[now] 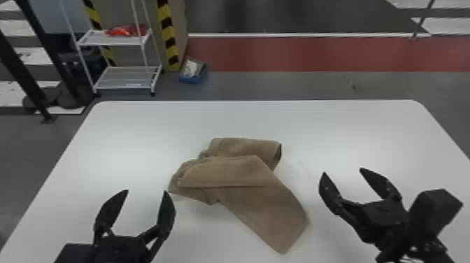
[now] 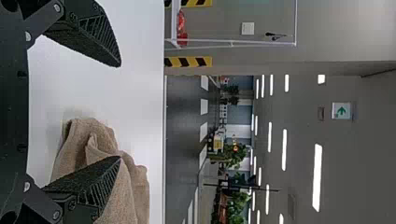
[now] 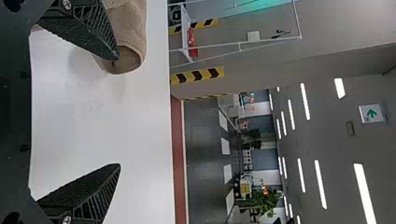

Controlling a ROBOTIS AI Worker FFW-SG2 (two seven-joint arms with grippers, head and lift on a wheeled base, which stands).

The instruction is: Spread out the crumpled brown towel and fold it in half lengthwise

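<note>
As the brown towel (image 1: 244, 175) lies rumpled across the middle of the white table (image 1: 140, 129), here's the left gripper (image 1: 147, 191), fingers wide apart, near the towel's left end and not touching it. Over on the other side, the right gripper (image 1: 343, 171) has its fingers spread too, nothing between them, just off to the towel's right!

And look at that cloth: layers doubled over one another, bunched up at the left, with one broad flap slanting out toward the robot and to the right, finishing in a blunt corner. Behind it, a second folded part points right, its end gaping a little.

In the left wrist view, one finger overlaps the brown folds; in the right wrist view, one finger crosses in front of the towel's open end. Beyond the table stands a white rack (image 1: 113, 42), red items (image 1: 122, 30) on its upper shelf, and a blue box (image 1: 190, 79) sits on the floor near it.
</note>
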